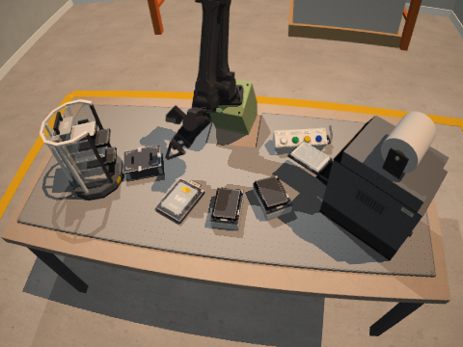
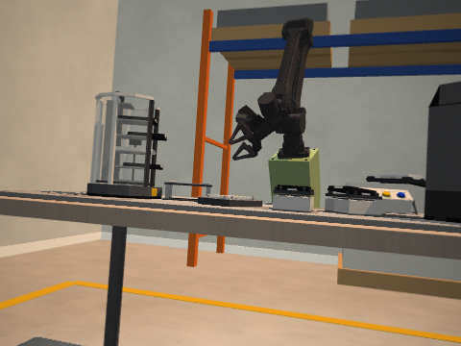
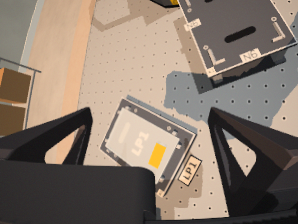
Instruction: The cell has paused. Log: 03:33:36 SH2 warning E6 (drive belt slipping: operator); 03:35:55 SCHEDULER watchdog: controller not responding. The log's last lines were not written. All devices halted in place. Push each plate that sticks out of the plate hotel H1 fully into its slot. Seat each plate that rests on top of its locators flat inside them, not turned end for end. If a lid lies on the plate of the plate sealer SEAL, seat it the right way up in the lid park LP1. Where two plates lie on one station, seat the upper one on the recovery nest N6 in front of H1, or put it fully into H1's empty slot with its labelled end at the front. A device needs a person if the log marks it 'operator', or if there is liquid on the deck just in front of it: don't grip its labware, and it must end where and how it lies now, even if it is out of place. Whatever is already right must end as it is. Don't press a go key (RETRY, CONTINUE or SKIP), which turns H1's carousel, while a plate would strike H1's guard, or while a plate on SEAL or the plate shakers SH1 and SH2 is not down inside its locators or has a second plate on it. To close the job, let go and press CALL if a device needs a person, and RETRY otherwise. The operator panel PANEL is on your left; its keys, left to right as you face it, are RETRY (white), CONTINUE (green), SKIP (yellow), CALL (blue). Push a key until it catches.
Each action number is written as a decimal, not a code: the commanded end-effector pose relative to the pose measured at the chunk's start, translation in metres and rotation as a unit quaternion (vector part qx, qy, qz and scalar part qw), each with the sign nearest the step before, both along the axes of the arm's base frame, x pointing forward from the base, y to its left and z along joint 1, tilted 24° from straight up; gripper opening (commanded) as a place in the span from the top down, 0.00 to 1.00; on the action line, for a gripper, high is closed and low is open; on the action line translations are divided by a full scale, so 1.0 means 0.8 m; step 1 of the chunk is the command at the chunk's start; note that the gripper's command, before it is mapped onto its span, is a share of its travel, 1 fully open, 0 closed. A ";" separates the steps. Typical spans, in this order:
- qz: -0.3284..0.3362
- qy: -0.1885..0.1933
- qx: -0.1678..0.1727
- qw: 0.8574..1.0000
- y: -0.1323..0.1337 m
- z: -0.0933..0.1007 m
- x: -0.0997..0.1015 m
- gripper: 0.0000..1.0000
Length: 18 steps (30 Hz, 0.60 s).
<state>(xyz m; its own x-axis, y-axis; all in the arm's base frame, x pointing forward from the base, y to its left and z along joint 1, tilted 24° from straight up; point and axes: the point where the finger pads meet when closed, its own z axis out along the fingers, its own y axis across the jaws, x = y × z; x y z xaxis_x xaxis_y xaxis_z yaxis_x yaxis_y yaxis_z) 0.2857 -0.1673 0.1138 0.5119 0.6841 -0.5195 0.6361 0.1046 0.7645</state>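
Plate hotel (image 1: 65,140) stands at the left end of the surface (image 1: 121,241), inside a clear guard with a white top rim; two dark plates jut from its slots toward the empty recovery nest (image 1: 143,161) just beside it; lid park (image 1: 179,200), with a pale insert and an orange mark, lies toward the front edge, tilted; two shakers (image 1: 227,207) (image 1: 273,195) sit right of it, each carrying a dark plate; panel (image 1: 301,138) near the back edge shows white, green, yellow and blue keys; sealer (image 1: 381,193) fills the right end, a pale plate (image 1: 311,157) on its tray; gripper (image 1: 176,145) hangs above the surface between nest and arm base, fingers spread wide, holding nothing.
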 end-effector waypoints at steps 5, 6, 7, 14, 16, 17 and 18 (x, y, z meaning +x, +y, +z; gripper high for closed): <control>0.000 -0.003 -0.001 1.000 0.000 0.003 0.001 0.00; 0.000 -0.003 -0.001 1.000 0.000 0.003 0.001 0.00; 0.000 -0.003 -0.001 1.000 0.000 0.003 0.001 0.00; 0.000 -0.003 -0.001 1.000 0.000 0.003 0.001 0.00; 0.000 -0.003 -0.001 1.000 0.000 0.003 0.001 0.00; 0.000 -0.003 -0.001 1.000 0.000 0.003 0.001 0.00; 0.020 -0.003 -0.010 1.000 0.006 0.026 0.020 0.00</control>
